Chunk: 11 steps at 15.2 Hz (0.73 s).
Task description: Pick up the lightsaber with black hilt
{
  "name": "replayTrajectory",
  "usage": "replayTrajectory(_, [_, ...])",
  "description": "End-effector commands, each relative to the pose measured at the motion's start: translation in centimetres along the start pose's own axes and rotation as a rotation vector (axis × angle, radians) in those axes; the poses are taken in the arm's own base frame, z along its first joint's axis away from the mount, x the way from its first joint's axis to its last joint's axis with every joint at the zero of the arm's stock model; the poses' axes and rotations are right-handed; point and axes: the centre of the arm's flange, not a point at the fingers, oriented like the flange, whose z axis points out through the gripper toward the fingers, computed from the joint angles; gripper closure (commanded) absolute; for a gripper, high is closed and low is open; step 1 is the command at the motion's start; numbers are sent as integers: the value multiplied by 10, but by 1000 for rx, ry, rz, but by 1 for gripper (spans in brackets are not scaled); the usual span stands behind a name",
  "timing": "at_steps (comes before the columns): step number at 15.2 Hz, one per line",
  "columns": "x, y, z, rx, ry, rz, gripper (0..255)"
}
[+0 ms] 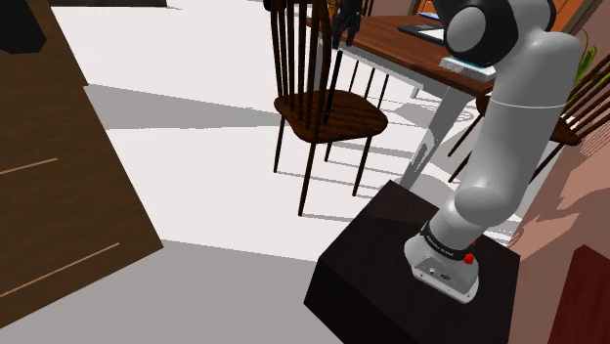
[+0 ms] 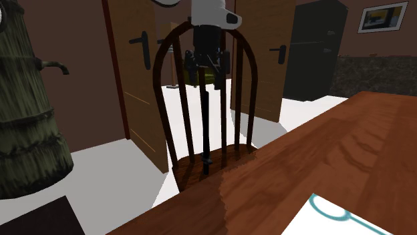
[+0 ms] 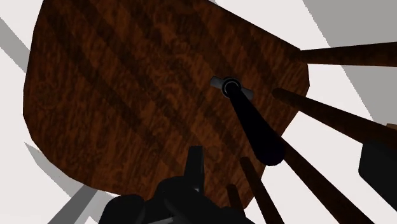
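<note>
A slim lightsaber with a black hilt (image 2: 206,127) stands nearly upright on the dark wooden chair's seat (image 1: 327,109), leaning by the spindles of its back. In the shoulder view the lightsaber (image 1: 333,86) is a thin dark line rising from the seat. My black gripper (image 2: 206,61) hangs right above it, level with the top of the chair back, fingers apart. Looking down from the wrist, the lightsaber (image 3: 251,121) runs from its cross-shaped foot on the seat up to a rounded tip that lies between my open gripper's (image 3: 283,168) fingers, untouched.
The chair back's curved hoop and spindles (image 2: 237,100) crowd the gripper. A brown wooden table (image 2: 347,153) stands just behind the chair, with a white sheet (image 2: 334,210) on it. Another chair (image 1: 587,98), wooden doors (image 2: 137,80) and a dark green ribbed vessel (image 2: 27,107) stand around.
</note>
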Motion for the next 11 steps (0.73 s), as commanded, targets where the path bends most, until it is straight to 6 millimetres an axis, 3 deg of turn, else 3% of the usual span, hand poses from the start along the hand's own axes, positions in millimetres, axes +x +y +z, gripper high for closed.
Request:
replayTrajectory(1, [1, 1, 10, 0, 0, 0, 0])
replayTrajectory(6, [2, 2, 24, 0, 0, 0, 0])
replayTrajectory(7, [2, 1, 24, 0, 0, 0, 255])
replayTrajectory(11, [2, 1, 24, 0, 0, 0, 255])
